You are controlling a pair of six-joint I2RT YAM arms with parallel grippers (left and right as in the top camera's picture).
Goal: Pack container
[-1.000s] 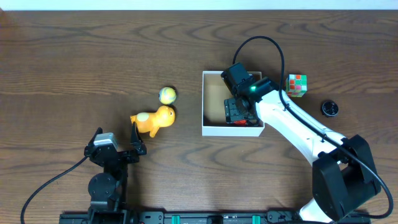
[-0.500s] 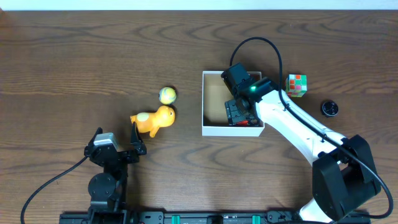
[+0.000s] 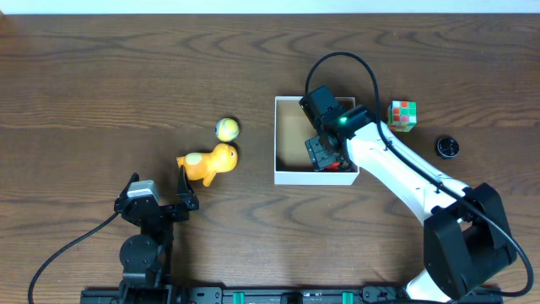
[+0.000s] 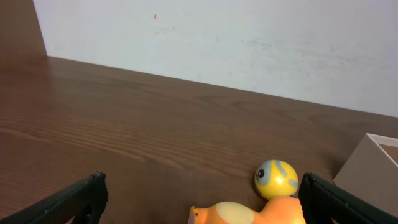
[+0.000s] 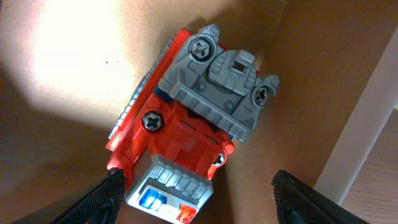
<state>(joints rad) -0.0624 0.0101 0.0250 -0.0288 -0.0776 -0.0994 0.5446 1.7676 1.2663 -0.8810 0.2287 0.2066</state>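
Observation:
The container [image 3: 276, 143], a shallow white-walled box with a brown inside, sits right of the table's centre. It also shows in the right wrist view [image 5: 367, 124] and the left wrist view [image 4: 368, 163]. My right gripper [image 3: 323, 152] is inside it, open. Its fingers [image 5: 196, 199] stand on either side of a red and grey toy vehicle [image 5: 193, 118] lying on the container floor, mostly hidden under the arm in the overhead view [image 3: 344, 167]. My left gripper [image 3: 158, 192] is open and empty near the front edge [image 4: 199, 202].
An orange toy [image 3: 211, 162] lies just ahead of the left gripper [image 4: 249, 214], with a yellow ball [image 3: 227, 128] touching it [image 4: 276, 178]. A colour cube [image 3: 402, 116] and a small black round object [image 3: 447, 148] lie right of the container.
The right gripper has shifted very slightly left inside the container, over the red toy. The left arm and the other toys have not moved.

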